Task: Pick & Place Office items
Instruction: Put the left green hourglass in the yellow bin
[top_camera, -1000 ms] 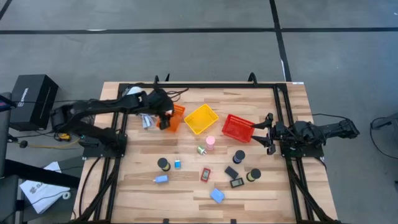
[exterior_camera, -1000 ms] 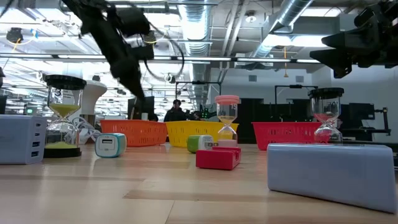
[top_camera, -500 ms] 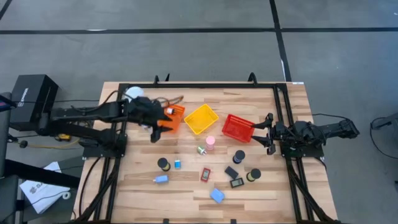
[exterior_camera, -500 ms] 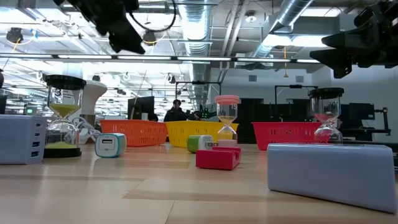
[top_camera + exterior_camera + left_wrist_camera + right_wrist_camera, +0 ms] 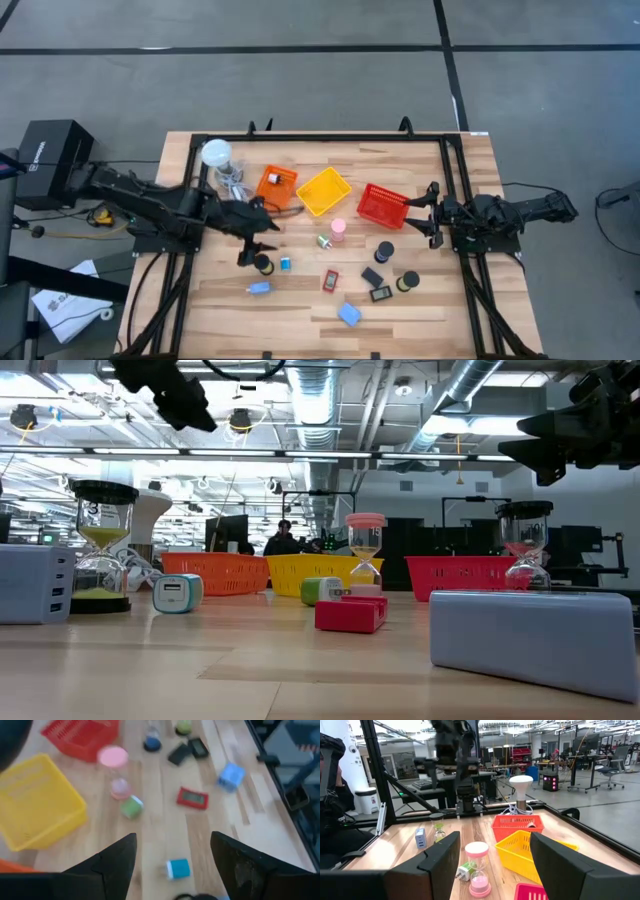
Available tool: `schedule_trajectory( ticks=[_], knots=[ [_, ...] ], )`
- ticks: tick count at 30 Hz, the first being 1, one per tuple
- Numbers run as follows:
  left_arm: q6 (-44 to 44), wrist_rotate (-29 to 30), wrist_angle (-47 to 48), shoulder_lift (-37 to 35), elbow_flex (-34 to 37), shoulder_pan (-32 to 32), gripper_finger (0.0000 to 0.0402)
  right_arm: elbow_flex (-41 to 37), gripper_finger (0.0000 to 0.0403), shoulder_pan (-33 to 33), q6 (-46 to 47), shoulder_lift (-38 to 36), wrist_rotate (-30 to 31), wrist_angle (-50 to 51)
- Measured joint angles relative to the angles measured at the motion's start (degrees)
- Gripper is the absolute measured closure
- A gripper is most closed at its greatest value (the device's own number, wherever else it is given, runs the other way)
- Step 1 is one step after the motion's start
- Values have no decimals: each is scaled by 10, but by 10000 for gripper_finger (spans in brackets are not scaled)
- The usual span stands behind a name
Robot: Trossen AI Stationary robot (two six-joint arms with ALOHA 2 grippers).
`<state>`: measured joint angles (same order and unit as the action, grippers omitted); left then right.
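1. In the high view the left gripper (image 5: pixel 252 245) hangs left of centre, just above the black-capped hourglass (image 5: pixel 262 263). Its fingers are spread wide with nothing between them, as the left wrist view confirms.
2. The right gripper (image 5: pixel 428 213) waits at the right edge of the table beside the red basket (image 5: pixel 382 205), its fingers parted and empty.
3. The office items lie loose across the lower middle of the high view: a small blue block (image 5: pixel 286 264), a red rectangle (image 5: pixel 331 280), a pink hourglass (image 5: pixel 338 229), black flat rectangles (image 5: pixel 373 277) and a light-blue block (image 5: pixel 349 314).
4. The black-capped hourglass is likely the next pick. It looks light but tall and narrow-waisted, with glass bulbs, so it would tip easily and may be fragile.
5. Best hold, in my judgement: across the rigid end cap or the frame posts, not the glass, closing gently.
6. The orange basket (image 5: pixel 275 186) and yellow basket (image 5: pixel 323 190) sit upper centre.
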<state>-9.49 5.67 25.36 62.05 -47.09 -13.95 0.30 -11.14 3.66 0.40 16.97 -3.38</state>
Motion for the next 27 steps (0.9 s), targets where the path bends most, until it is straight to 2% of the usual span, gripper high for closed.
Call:
schedule_trajectory(
  ticks=[5, 10, 22, 27],
  knots=[
    [-10, 4, -3, 41, 0, -60, 139, 0, 171, 0, 0, 0, 0, 0],
    [-91, 45, -3, 68, 0, -94, 139, 0, 171, 0, 0, 0, 0, 0],
    [-141, 62, 67, 82, 0, -101, 139, 0, 171, 0, 9, 0, 0, 0],
    [-154, 64, 66, 91, 0, -109, 140, 0, 171, 0, 9, 0, 0, 0]
  ],
)
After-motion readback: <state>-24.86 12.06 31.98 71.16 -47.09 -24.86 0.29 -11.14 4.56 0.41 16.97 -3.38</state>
